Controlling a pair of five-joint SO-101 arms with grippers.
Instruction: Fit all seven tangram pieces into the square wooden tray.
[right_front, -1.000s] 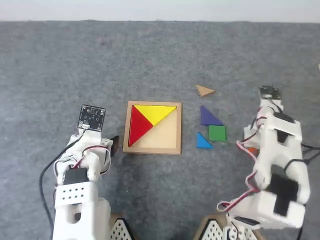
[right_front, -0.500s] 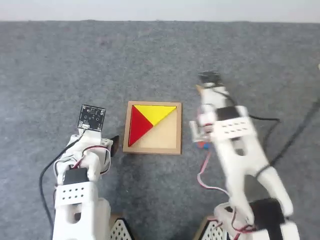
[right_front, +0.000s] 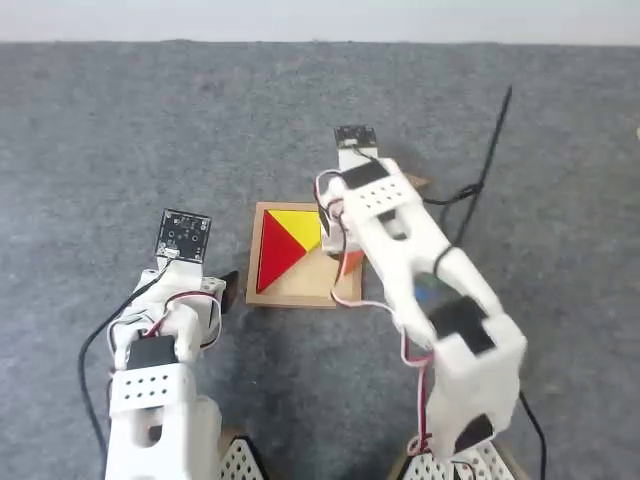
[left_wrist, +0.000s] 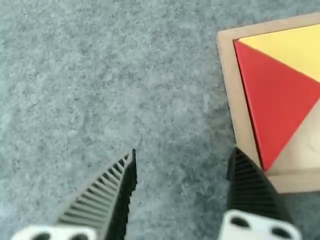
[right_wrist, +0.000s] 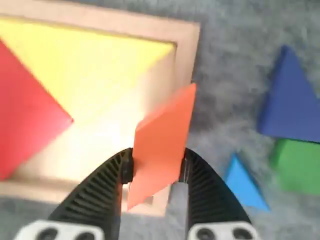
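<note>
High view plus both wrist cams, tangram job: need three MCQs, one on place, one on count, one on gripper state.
1. The orange piece is: A lying flat; B stacked on another piece; C held by the right gripper over the tray rim.
2. Pieces lying in the tray: A two; B none; C five.
3. The left gripper is: A shut on a piece; B open, empty; C shut, empty.
C: its fingers clamp it. A: yellow triangle and red triangle lie inside. B: its fingers stand apart, nothing between.
</note>
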